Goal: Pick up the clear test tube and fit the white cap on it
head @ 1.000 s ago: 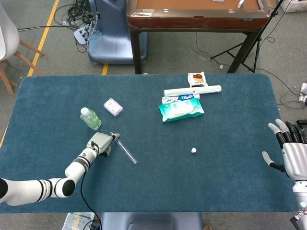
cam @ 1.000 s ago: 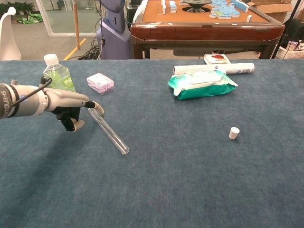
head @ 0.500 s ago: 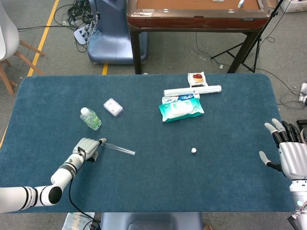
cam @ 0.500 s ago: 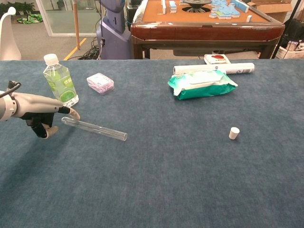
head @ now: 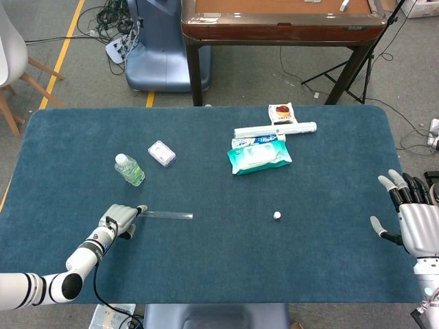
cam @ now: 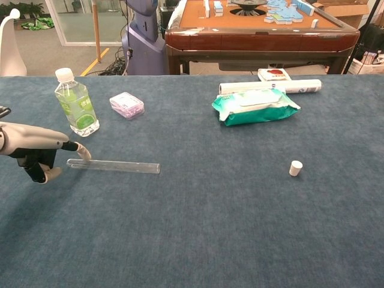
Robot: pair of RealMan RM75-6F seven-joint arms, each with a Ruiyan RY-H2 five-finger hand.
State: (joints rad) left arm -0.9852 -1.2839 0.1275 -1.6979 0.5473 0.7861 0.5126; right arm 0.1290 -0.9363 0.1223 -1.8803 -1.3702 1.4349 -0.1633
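The clear test tube [head: 167,216] [cam: 114,166] lies flat on the blue table, running left to right. My left hand [head: 118,219] [cam: 37,156] is at the tube's left end with its fingers curled. One fingertip [cam: 84,152] reaches over that end and touches it. The white cap [head: 277,215] [cam: 295,168] stands alone on the cloth, well to the right of the tube. At the table's right edge my right hand [head: 411,219] is open with fingers spread and holds nothing; only the head view shows it.
A green-liquid bottle [cam: 75,102] stands just behind my left hand, with a small clear box [cam: 126,105] beyond it. A wipes pack [cam: 255,106], a white roll [cam: 270,87] and a snack pack [head: 282,113] lie at the back centre.
My left hand drew back toward the near left and the tube's left end went with it. The tube swung from a diagonal to lying level. The right hand barely moved.
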